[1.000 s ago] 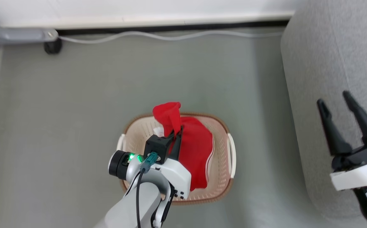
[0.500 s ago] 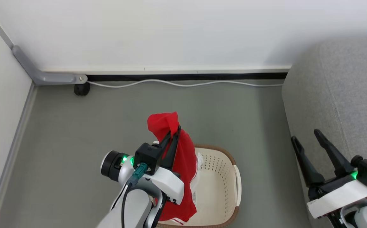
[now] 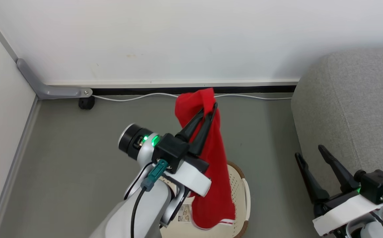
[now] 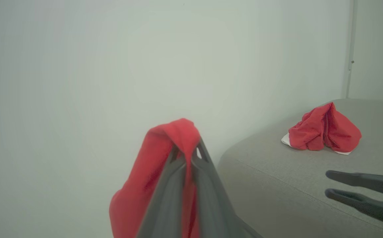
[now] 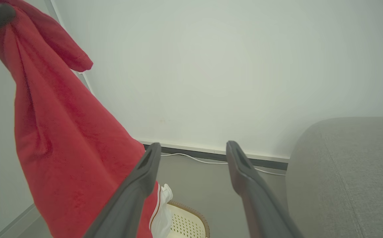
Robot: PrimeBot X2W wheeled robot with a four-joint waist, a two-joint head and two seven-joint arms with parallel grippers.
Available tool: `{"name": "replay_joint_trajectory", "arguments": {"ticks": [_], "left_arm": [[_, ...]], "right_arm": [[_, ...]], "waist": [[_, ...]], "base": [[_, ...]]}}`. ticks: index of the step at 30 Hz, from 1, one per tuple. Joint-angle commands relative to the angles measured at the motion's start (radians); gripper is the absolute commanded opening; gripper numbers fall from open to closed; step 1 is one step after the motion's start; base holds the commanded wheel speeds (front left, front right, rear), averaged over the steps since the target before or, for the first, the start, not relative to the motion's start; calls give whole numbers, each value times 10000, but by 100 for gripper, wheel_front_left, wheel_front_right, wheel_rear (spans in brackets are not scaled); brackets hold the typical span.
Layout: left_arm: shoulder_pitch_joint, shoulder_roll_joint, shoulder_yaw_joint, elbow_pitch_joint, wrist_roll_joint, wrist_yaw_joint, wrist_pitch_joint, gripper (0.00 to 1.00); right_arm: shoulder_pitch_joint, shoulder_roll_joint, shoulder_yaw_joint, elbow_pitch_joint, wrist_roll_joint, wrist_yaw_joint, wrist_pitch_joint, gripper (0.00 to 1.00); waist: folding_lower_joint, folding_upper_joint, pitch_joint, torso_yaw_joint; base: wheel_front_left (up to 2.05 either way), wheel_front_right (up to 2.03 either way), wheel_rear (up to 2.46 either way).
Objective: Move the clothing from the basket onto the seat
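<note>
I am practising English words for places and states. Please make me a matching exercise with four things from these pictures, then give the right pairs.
1 left claw
2 right claw
3 basket
4 crumpled garment

a lies on the sofa
b open, empty
c stands on the floor
d shut on the hanging garment

Pairs: 1-d, 2-b, 3-c, 4-a

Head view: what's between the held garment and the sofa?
Bare grey floor, a white cable by the wall, and the open right claw near the sofa edge; head view.
</note>
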State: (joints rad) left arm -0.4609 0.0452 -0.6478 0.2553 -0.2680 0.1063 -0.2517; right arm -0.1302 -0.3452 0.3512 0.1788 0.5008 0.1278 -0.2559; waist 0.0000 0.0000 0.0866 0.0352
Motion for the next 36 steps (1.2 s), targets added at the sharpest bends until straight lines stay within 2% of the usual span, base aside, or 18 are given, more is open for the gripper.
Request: {"name": "replay_joint_trajectory", "arguments": {"ticks": [1, 15, 27, 36], "left_arm": [[-684, 52, 212, -445, 158, 1, -101, 0], [-2163, 51, -730, -1056, 50, 264, 144, 0], [-2829, 51, -1598, -1041, -412, 672, 156, 0], [-3064, 51, -2381, -978, -935, 906, 54, 0]], "right_arm": [[54, -97, 195, -158, -24, 29, -59, 100], [21, -91, 570, -151, 42, 29, -59, 100], [-878, -383, 2356, -1330, 112, 29, -59, 100], [-1503, -163, 2718, -1138, -314, 29, -59, 100]], "waist": [[0, 0, -1, -26], [0, 0, 88, -144], [0, 0, 231, -39], [0, 0, 207, 152]], "base": [[0, 0, 0], [0, 0, 0], [0, 0, 0], [0, 0, 0]]}}
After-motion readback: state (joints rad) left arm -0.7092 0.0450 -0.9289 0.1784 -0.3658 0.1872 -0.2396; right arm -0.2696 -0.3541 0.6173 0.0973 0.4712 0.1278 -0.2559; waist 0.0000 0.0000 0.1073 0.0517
